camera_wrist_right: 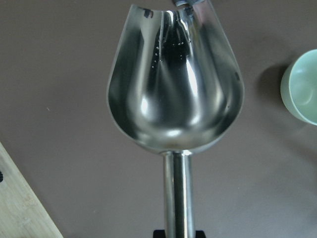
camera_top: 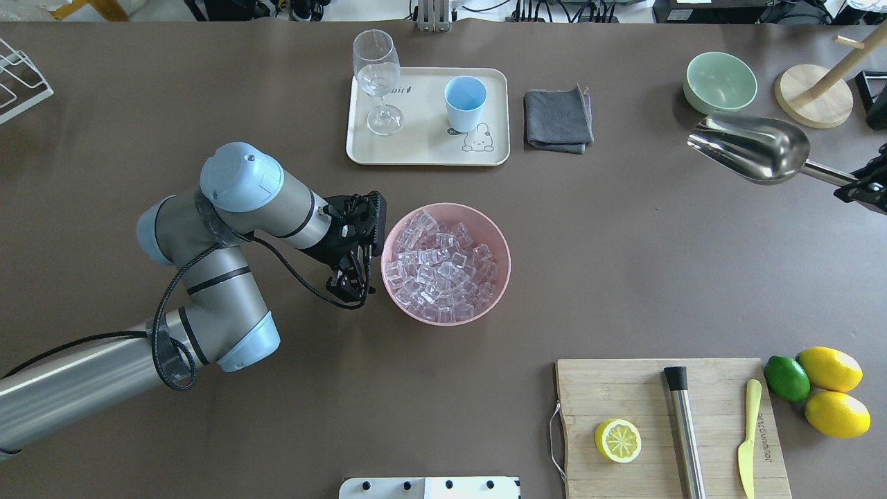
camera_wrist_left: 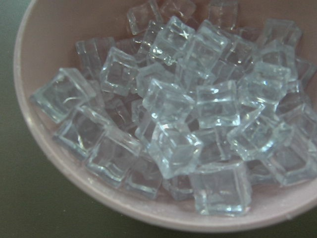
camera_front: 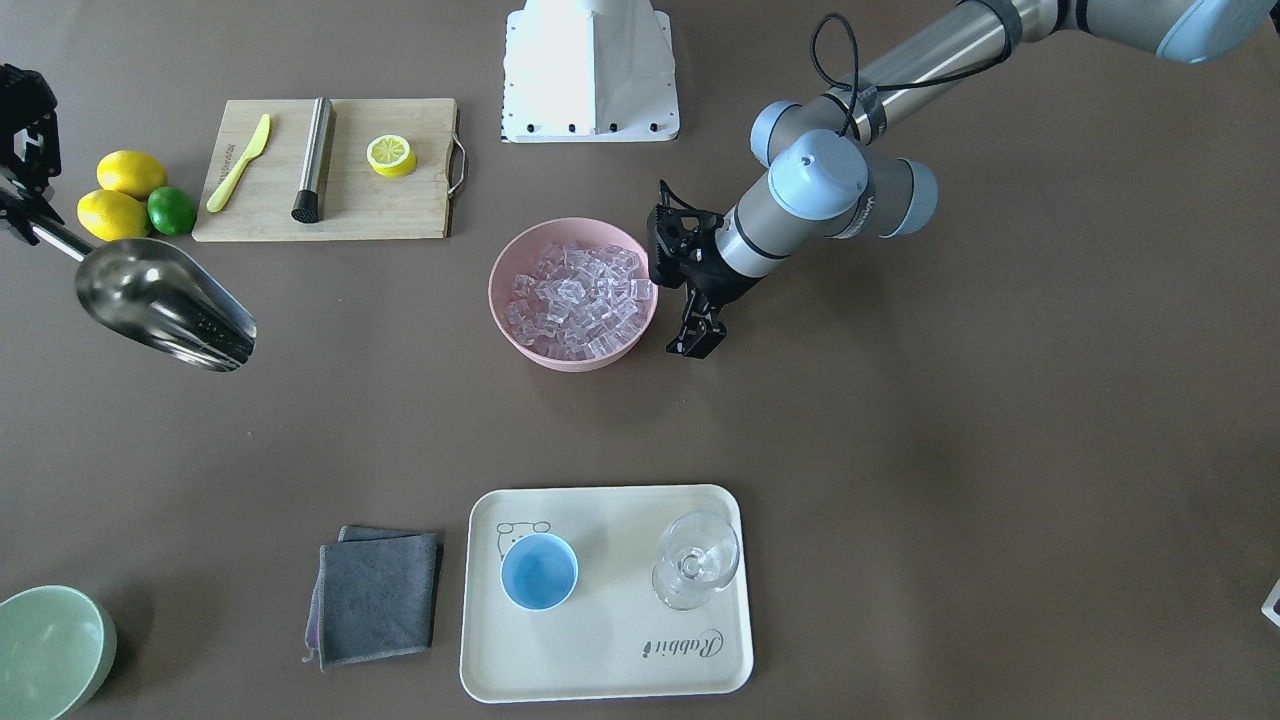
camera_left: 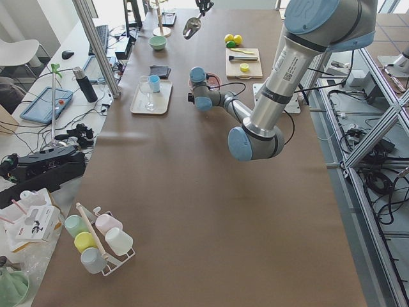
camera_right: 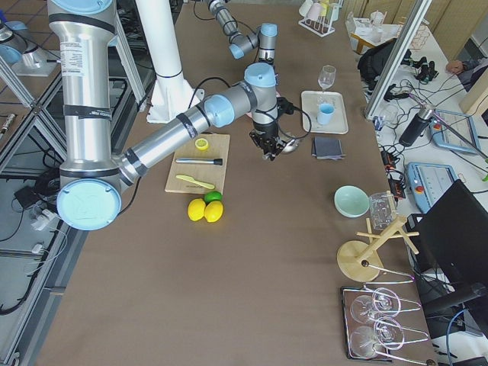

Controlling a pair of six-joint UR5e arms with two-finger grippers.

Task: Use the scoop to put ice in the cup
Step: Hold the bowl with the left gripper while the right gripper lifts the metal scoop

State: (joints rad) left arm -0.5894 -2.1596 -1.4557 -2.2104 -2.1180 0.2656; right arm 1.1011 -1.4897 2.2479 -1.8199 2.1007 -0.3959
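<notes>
The right gripper (camera_top: pixel 858 186) clamps the handle of a shiny steel scoop (camera_top: pixel 752 147), aloft beside a pale green bowl (camera_top: pixel 719 82); a folded grey cloth (camera_top: pixel 558 119) lies between it and the light-blue cup (camera_top: pixel 464 102). The scoop's long axis follows the table (camera_top: pixel 624 277), mouth cupward. The right wrist view looks straight into its empty trough. The left gripper (camera_top: pixel 350 281), wide open, flanks the pink bowl (camera_top: pixel 505 267) of clear ice cubes (camera_top: pixel 440 267).

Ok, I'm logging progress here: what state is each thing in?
scoop, empty, held off the table by the right tool
ice, all in the pink bowl
cup, upright, empty, on the tray
glass, upright, empty
left tool, beside the pink bowl, holding nothing; open
</notes>
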